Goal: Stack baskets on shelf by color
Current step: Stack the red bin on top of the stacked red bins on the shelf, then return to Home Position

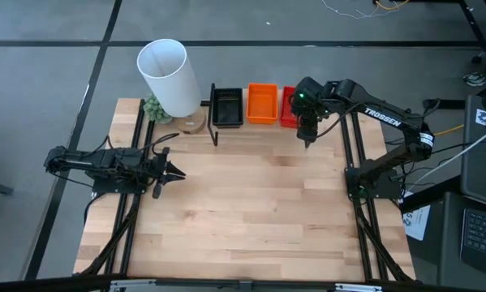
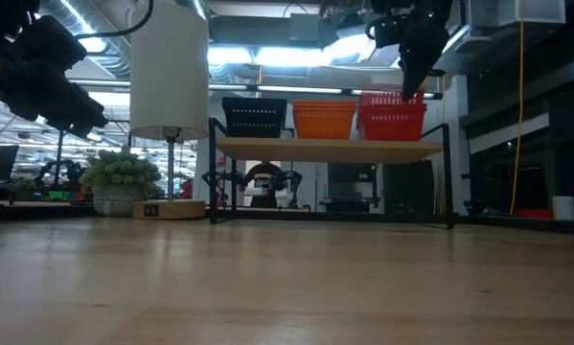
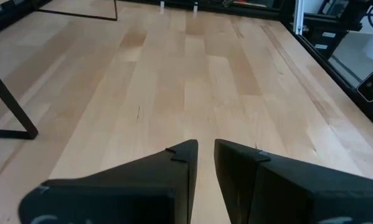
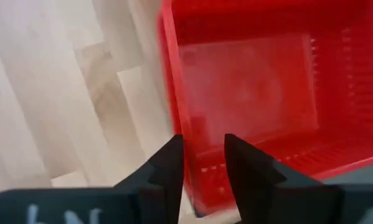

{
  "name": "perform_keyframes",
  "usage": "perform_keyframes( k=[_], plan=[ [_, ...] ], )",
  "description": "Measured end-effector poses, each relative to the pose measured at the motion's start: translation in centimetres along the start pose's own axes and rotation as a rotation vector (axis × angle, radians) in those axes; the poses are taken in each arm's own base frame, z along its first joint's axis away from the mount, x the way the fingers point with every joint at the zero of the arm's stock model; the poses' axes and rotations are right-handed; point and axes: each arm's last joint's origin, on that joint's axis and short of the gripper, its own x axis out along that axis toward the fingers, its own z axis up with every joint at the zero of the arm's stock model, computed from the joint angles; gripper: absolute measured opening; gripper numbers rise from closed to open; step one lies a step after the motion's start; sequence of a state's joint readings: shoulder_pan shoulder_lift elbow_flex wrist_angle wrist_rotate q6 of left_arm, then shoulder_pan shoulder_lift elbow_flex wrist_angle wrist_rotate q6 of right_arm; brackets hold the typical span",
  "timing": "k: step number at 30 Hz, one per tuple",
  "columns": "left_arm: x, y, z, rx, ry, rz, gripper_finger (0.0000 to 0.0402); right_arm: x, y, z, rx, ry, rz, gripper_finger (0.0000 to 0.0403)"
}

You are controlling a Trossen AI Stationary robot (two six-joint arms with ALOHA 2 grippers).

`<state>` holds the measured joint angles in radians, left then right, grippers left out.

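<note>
Seen from overhead in the high view, the low light-wood shelf on thin black legs [image 1: 226, 131] stands at the twelve o'clock edge of the big wooden tabletop [image 1: 243, 211], carrying three slatted plastic mesh baskets in a row: a black basket [image 1: 227, 107], an orange basket [image 1: 262, 104] and a red basket [image 1: 288, 108]. Whether each is one basket or a stack cannot be told from above. The right gripper [image 1: 307, 130] hangs over the red basket's near edge, and the left gripper [image 1: 174, 170] waits at nine o'clock above bare wood. A tall white cylinder [image 1: 168, 77] stands at eleven o'clock beside a small green plant [image 1: 154, 108].

From table height, the low view shows what the overhead one hides: the shelf board [image 2: 330, 147] raised on its legs, the black [image 2: 254, 118], orange [image 2: 325, 120] and red [image 2: 393, 116] baskets side by side on top, and the right gripper [image 2: 408, 84] coming down just above the red one.

The left wrist view shows mostly bare tabletop [image 3: 192, 81] past the left gripper [image 3: 206, 158], its fingers nearly pressed together.

The right wrist view looks into the red basket [image 4: 261, 81]; the right gripper [image 4: 203, 155] has its fingers a little apart, astride the basket's near wall, though contact cannot be told.
</note>
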<state>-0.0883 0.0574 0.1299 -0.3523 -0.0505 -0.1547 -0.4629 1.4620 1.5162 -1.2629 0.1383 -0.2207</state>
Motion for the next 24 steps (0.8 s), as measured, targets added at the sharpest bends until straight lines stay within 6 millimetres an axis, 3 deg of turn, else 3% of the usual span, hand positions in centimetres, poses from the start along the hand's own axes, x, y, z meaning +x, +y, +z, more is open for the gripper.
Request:
perform_keyframes(
  k=[7, 14, 19, 24],
  plan=[
    [0.0, 0.0, 0.0, 0.000, 0.000, 0.000, 0.0047, -0.6, 0.0, -0.2, 0.027, 0.019, 0.012, 0.0128],
    [0.0, 0.1, 0.0, 0.000, -0.005, 0.032, 0.0047, -4.5, 0.4, 0.0, 0.191, -0.015, 0.062, 0.0129],
    [0.0, 0.2, 0.0, 0.004, -0.010, 0.064, 0.0047, -6.8, 2.7, -0.9, 0.180, -0.068, 0.255, 0.0129],
    [0.0, 0.2, 0.0, 0.005, -0.010, 0.063, 0.0047, -6.6, 6.5, -2.3, 0.103, -0.154, 0.344, 0.0129]
  ],
)
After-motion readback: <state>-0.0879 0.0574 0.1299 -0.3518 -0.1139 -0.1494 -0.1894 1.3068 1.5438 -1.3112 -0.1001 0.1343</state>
